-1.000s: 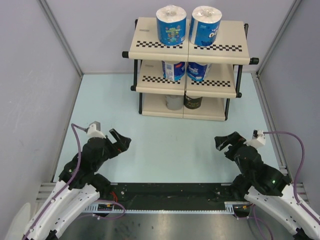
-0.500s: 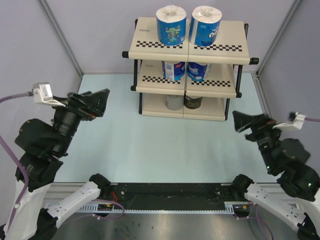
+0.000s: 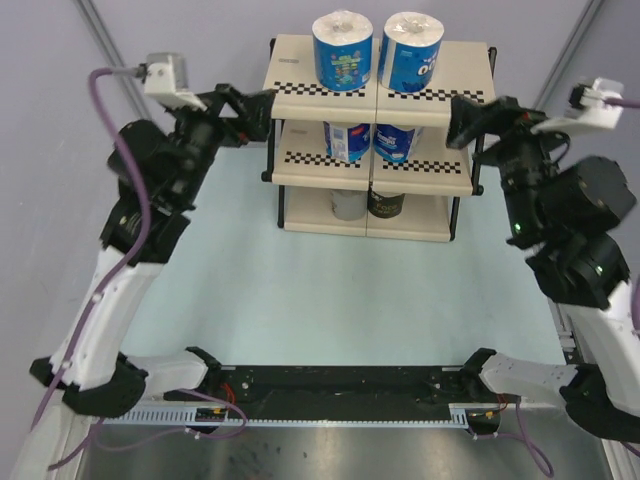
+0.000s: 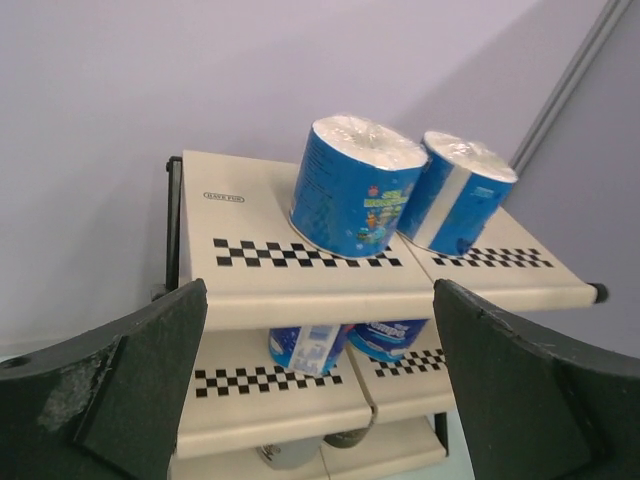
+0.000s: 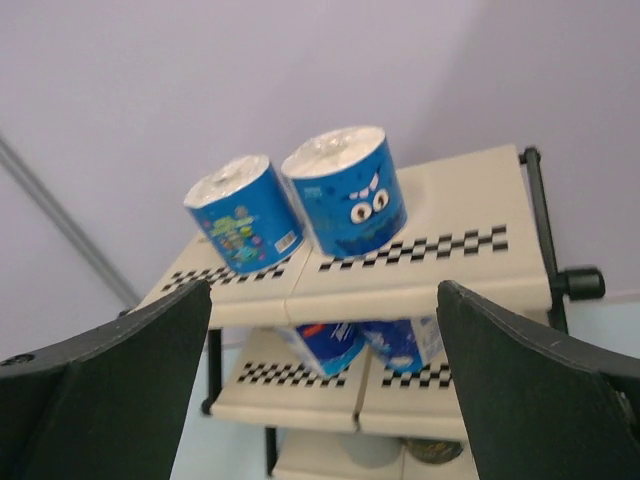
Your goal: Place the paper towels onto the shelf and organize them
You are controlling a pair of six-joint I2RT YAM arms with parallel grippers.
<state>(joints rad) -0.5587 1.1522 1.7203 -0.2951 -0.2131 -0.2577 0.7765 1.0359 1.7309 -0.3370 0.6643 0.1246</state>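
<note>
From above, the paper towels (image 3: pixel 342 50) are sitting in pairs on every tier of the shelf (image 3: pixel 300 95) at twelve o'clock, with the left gripper (image 3: pixel 250 108) flanking it at nine and the right gripper (image 3: pixel 462 122) at three. The left wrist view is showing its fingers (image 4: pixel 140 370) spread wide and pinching nothing. The right wrist view is showing the same. Placing looks finished, so the next move is probably reaching for the top pair.

a pale blue table (image 3: pixel 330 290) lies between plain lilac walls (image 3: pixel 60 150).

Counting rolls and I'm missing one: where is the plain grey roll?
In the top view, the grey roll stands on the bottom tier of the shelf, left of the dark-wrapped roll.
</note>
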